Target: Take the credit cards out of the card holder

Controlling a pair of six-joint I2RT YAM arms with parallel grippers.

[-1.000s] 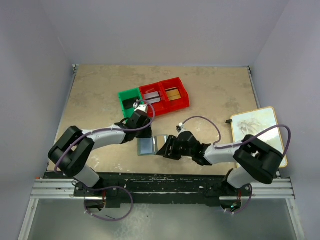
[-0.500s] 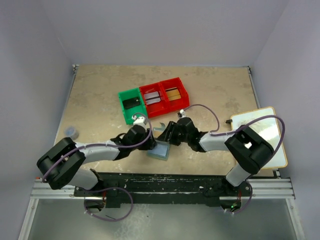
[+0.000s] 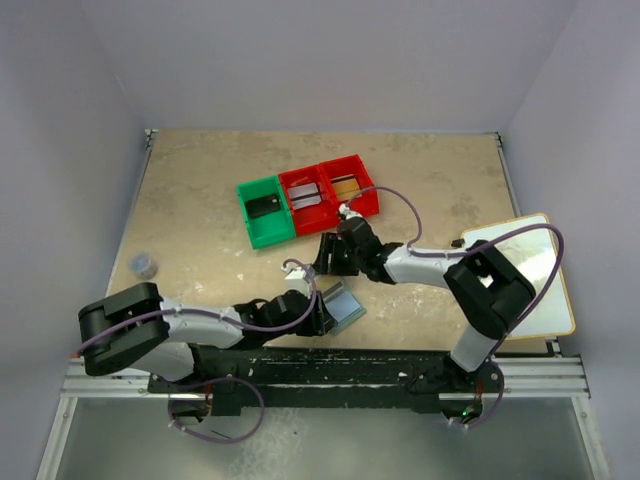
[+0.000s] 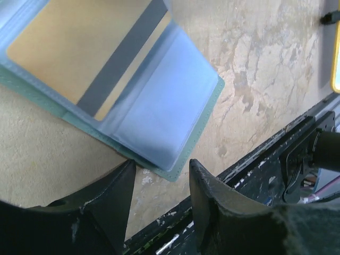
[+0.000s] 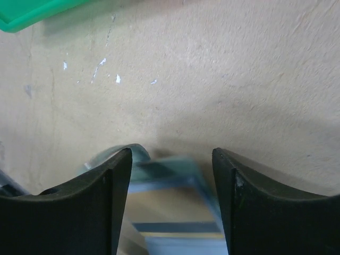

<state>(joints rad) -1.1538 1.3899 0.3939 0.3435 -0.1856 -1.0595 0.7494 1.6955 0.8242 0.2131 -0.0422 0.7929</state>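
The left gripper (image 4: pixel 159 172) is partly spread and empty, its black fingertips flanking a corner of the light blue bifold card holder (image 4: pixel 164 117). The holder sits open on the mottled beige surface (image 4: pixel 265 74), near the middle of its near edge, with a tan, grey-striped card (image 4: pixel 69 48) in its clear sleeve. The right gripper (image 5: pixel 171 159), wide and empty, hovers just beyond, near the green plastic bin (image 5: pixel 32 13).

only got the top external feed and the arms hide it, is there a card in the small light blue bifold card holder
observer: yes, the open card holder has a tan card with a dark grey stripe in its far clear pocket
operator: left gripper gripping it
observer: no, the left gripper is open, straddling the holder's near corner
operator: right one
observer: the right gripper is open, holding nothing
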